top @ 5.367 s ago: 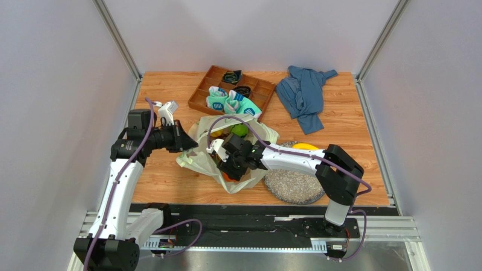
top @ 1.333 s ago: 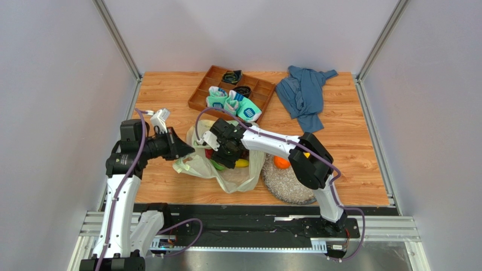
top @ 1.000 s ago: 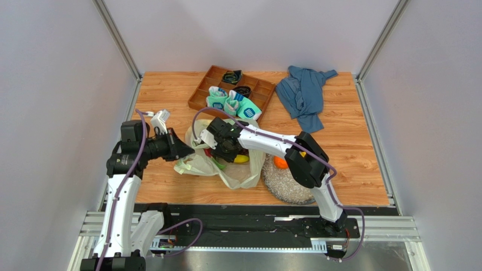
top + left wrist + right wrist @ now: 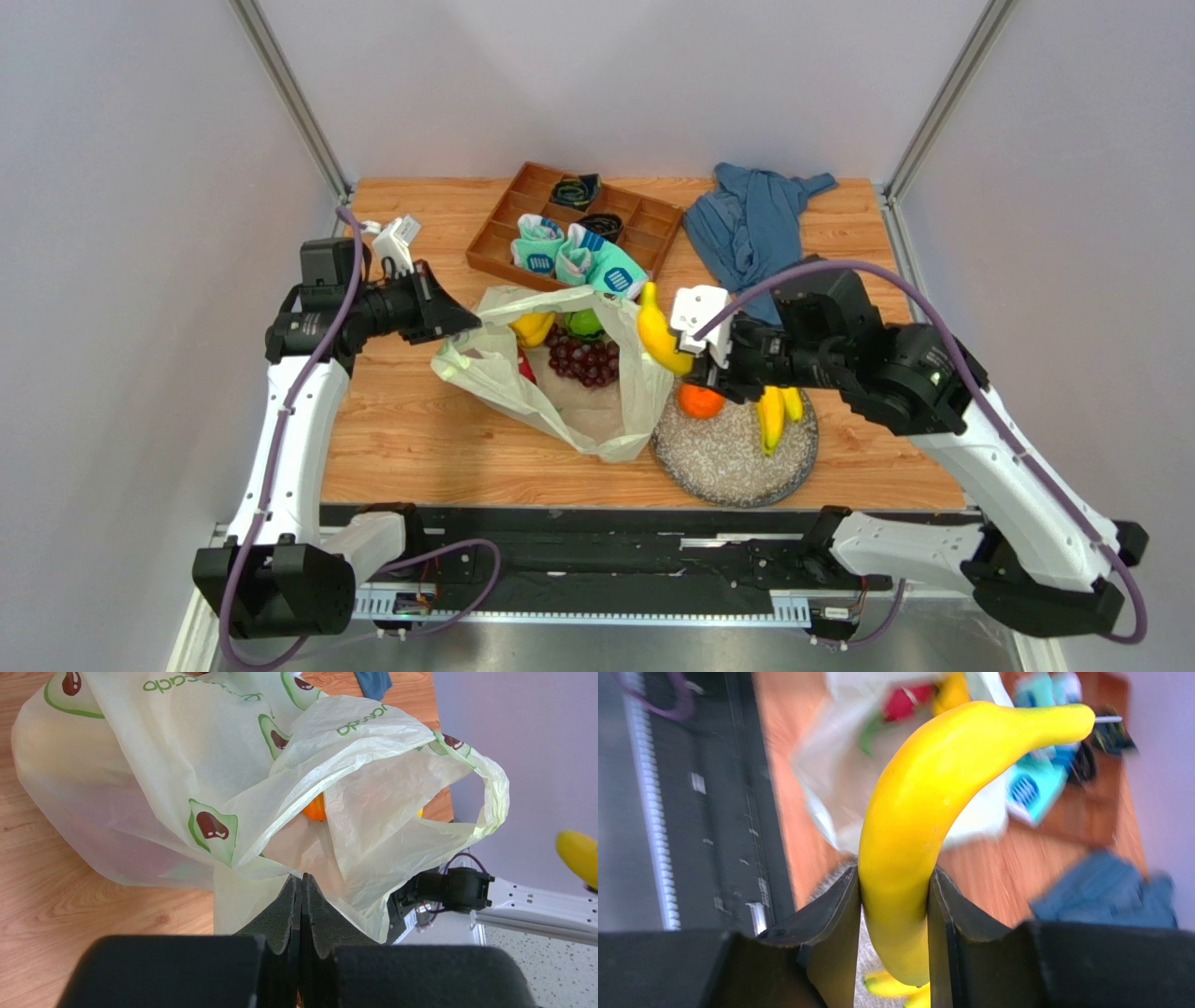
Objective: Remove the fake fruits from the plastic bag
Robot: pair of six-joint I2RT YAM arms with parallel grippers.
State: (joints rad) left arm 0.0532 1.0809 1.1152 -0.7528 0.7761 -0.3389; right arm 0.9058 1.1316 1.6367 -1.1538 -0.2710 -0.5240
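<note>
The pale yellow-green plastic bag (image 4: 582, 399) lies open on the table; it fills the left wrist view (image 4: 210, 777). My left gripper (image 4: 463, 325) is shut on its left rim (image 4: 300, 882). Inside show purple grapes (image 4: 586, 359), a green round fruit (image 4: 585, 324), a yellow fruit (image 4: 533, 329) and something red (image 4: 526, 367). My right gripper (image 4: 690, 361) is shut on a yellow banana (image 4: 655, 332), held above the bag's right edge; the banana fills the right wrist view (image 4: 927, 812). An orange (image 4: 699, 402) and bananas (image 4: 774, 415) lie on the grey round mat (image 4: 730, 462).
A brown divided tray (image 4: 526, 196) with teal-white rolled socks (image 4: 568, 259) stands at the back. A blue cloth garment (image 4: 758, 231) lies at the back right. Metal rails run along the near edge (image 4: 603, 560).
My right gripper has come out of the bag and moved right and up, holding a banana. The bananas on the mat now show more clearly. The left gripper has lifted the bag's rim toward the back.
</note>
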